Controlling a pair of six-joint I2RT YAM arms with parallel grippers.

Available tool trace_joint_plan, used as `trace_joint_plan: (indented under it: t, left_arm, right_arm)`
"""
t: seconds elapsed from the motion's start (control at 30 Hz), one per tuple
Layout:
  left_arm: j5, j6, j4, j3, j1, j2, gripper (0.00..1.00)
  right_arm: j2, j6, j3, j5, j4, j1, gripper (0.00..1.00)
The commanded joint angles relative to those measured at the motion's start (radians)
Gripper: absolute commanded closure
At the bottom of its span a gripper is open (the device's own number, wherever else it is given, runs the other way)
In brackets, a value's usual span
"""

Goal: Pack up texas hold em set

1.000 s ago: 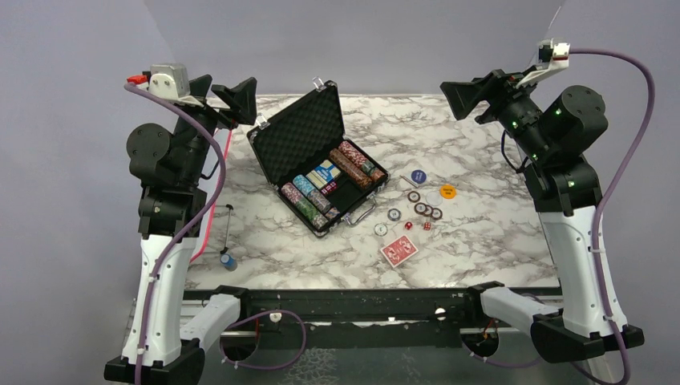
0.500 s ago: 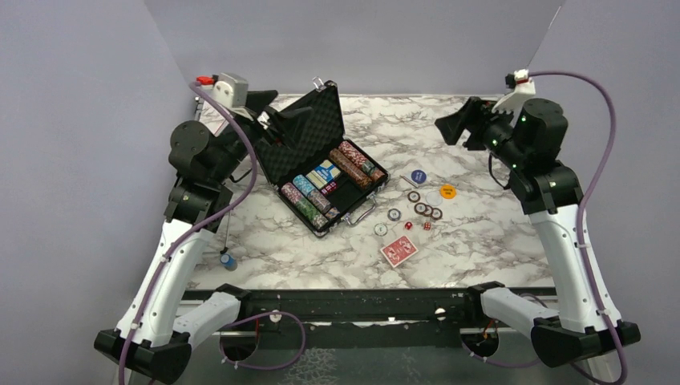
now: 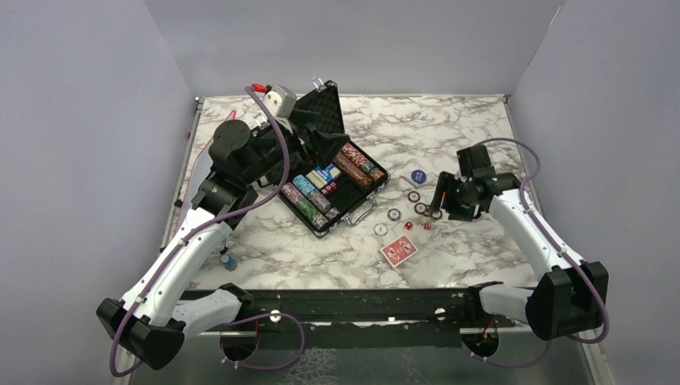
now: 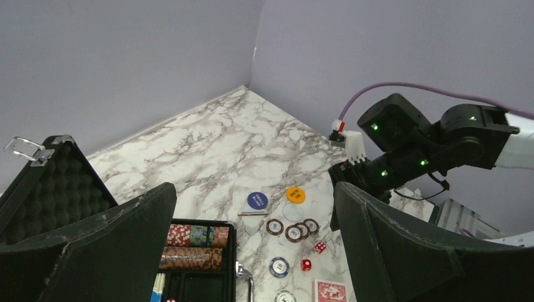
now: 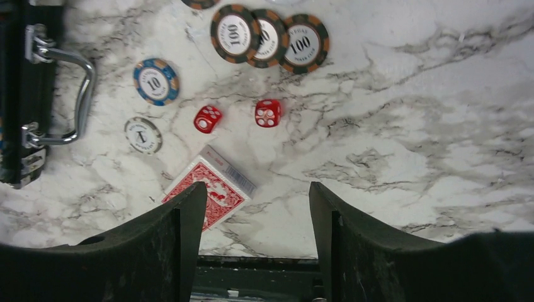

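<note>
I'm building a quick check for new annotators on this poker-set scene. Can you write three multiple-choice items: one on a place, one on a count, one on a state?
1. Where is the card deck?
A. in the case
B. on the table, by the dice
C. on the floor

2. How many dice lie out?
A. two
B. three
C. five

3. The case is:
A. shut
B. upside down
C. open

Answers:
1 B, the deck lies on the marble just below the dice.
2 A, two red cubes show side by side.
3 C, its foam lining and stacked chips are in plain view.
</note>
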Motion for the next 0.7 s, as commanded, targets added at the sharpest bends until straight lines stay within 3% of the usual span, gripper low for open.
trace_joint_plan:
  t: [0.0,0.4,0.53,0.67]
  left_arm:
    - [-0.039,0.002,0.034,0.0,-0.021,0.008,0.01]
    - [-0.062,0.002,0.013,-0.005,-0.03,0.013,0.01]
    - [-0.07,-0.006,0.009,-0.001,-0.03,0.016,0.01]
    - [-0.07,-0.008,0.008,0.002,-0.03,0.018,0.01]
  right_arm:
    - [0.024,0.047,-0.048,0.042,0.055,0.007,0.37]
    - [0.171,0.072,-0.054,0.094,0.185,0.066,0.46]
    - [0.221,0.08,-0.04,0.125,0.202,0.091,0.6]
    - [0.247,0.083,-0.033,0.161,0.2,0.106,0.65]
